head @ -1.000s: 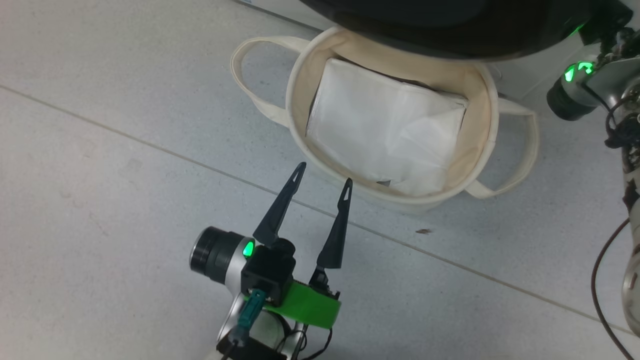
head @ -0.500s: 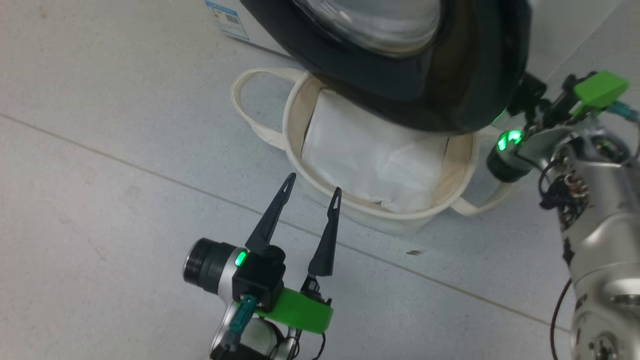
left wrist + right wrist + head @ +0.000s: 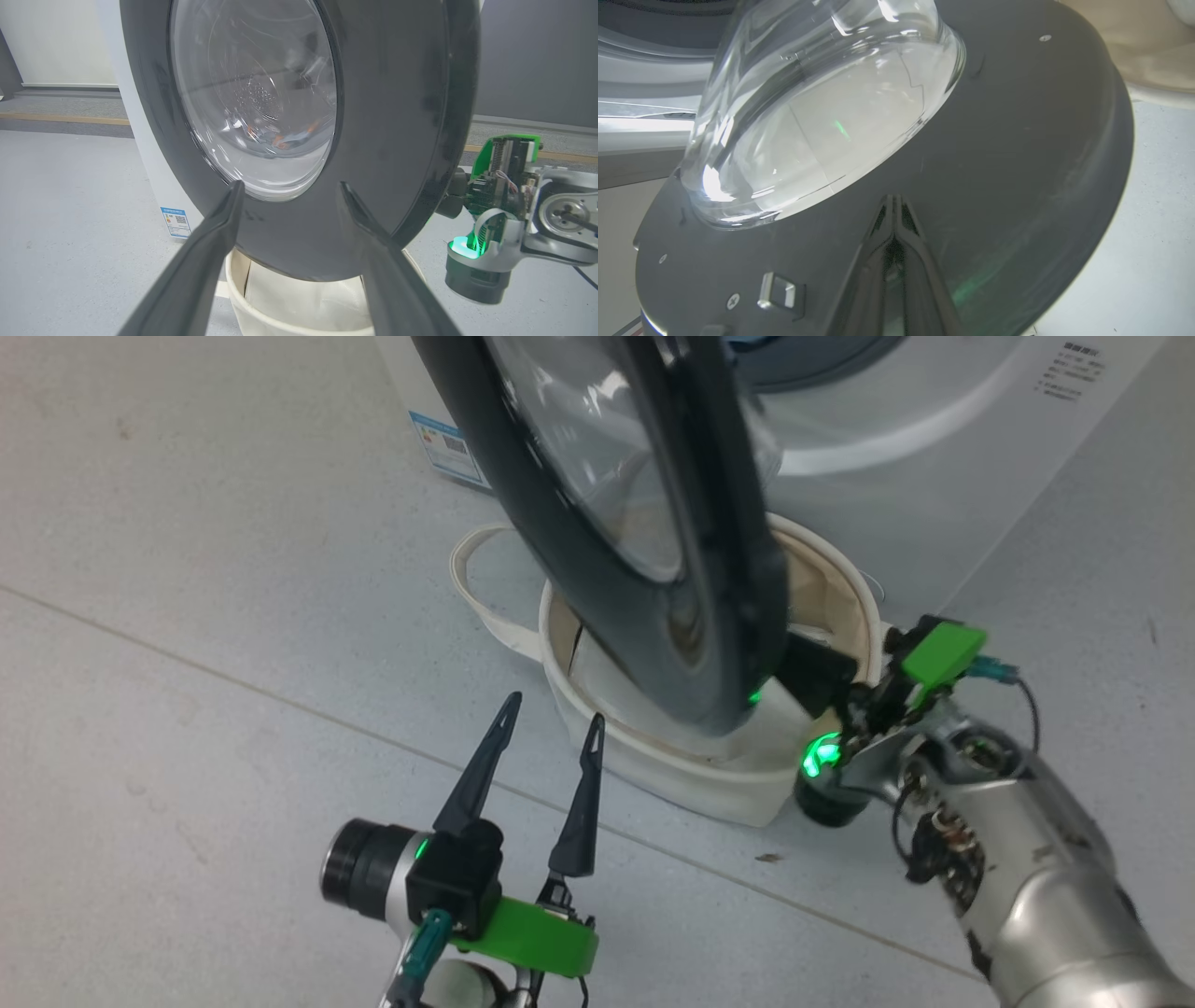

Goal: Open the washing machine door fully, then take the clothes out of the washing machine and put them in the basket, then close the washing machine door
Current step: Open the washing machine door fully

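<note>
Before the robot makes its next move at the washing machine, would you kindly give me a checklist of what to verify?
1. The washing machine door fully open: not ok, it stands only part-open.
2. The right hand placed to push: ok, it is shut, with its tips at the door's inner face.
3. The left hand free: ok, it is open and holds nothing.
4. The basket reachable from above: not ok, the door hangs over much of its mouth.
5. The clothes located: ok, blue and orange patches show through the door glass.
</note>
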Robot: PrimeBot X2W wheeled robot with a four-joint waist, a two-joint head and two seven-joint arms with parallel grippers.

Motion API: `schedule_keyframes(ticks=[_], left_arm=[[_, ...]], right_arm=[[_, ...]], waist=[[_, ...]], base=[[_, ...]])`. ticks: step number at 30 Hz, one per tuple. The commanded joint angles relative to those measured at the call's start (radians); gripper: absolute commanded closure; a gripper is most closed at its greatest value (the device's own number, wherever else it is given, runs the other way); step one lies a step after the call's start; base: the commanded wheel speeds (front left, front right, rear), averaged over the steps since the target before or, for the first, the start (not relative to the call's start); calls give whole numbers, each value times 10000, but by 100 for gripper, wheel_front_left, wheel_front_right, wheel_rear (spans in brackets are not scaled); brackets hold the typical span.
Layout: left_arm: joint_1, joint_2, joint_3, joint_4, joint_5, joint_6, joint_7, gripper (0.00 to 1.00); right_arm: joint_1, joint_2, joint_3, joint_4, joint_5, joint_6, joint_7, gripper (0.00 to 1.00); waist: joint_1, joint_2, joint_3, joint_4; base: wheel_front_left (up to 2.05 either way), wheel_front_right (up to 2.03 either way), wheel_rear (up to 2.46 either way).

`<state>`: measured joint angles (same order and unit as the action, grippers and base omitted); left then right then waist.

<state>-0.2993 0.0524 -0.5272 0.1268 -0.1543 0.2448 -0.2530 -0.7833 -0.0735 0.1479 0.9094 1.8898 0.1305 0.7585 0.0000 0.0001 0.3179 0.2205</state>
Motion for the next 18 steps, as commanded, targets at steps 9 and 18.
schedule_keyframes(ticks=[9, 18], left_arm=[[362, 101, 773, -457, -50, -65, -87, 0], [669, 88, 1098, -452, -47, -112, -87, 0]], right_arm=[[669, 232, 3219, -1544, 1903, 2, -1767, 100], [612, 163, 3678, -1449, 2128, 2, -2608, 100]], waist=[[0, -1, -331, 112], [0, -1, -678, 45]], base=[[0, 0, 0], [0, 0, 0]])
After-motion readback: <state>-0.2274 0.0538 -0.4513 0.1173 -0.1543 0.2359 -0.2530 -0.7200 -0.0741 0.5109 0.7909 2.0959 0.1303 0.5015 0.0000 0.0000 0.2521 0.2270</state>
